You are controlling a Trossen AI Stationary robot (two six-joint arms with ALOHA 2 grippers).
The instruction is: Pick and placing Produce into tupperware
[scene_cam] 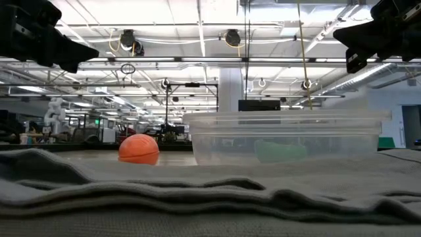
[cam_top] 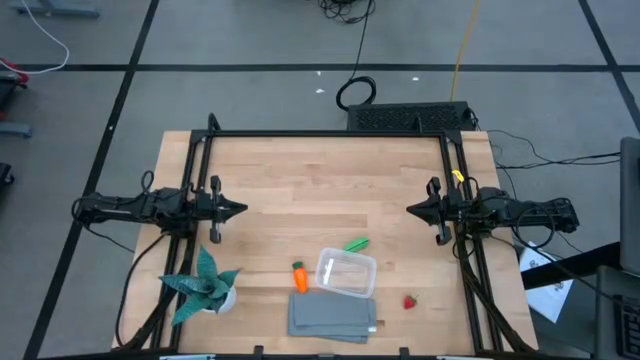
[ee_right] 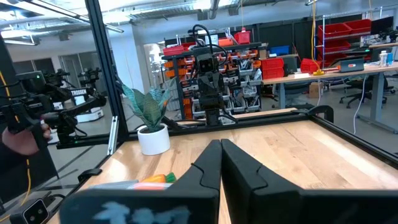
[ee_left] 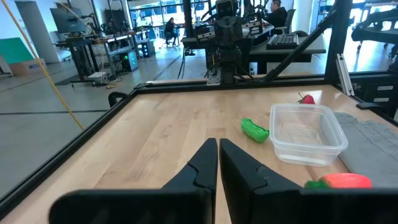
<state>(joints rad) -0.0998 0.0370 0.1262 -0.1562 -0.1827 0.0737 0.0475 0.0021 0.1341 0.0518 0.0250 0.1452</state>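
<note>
The clear tupperware (cam_top: pixel 346 273) stands open on the table near its front edge, partly on the grey cloth. The orange carrot (cam_top: pixel 299 277) lies just left of it, the green pod (cam_top: pixel 356 244) just beyond it, the red berry (cam_top: pixel 409 301) to its right. In the left wrist view the tupperware (ee_left: pixel 306 132), pod (ee_left: pixel 254 129), berry (ee_left: pixel 305 98) and carrot (ee_left: pixel 339 181) show. My left gripper (cam_top: pixel 240 209) is shut and empty at the table's left side. My right gripper (cam_top: pixel 411 210) is shut and empty at the right side.
A grey folded cloth (cam_top: pixel 333 317) lies at the front edge under the tupperware's near side. A teal spiky plant in a white pot (cam_top: pixel 205 285) stands at the front left. A black frame (cam_top: pixel 330 133) runs round the table. The table's middle is bare wood.
</note>
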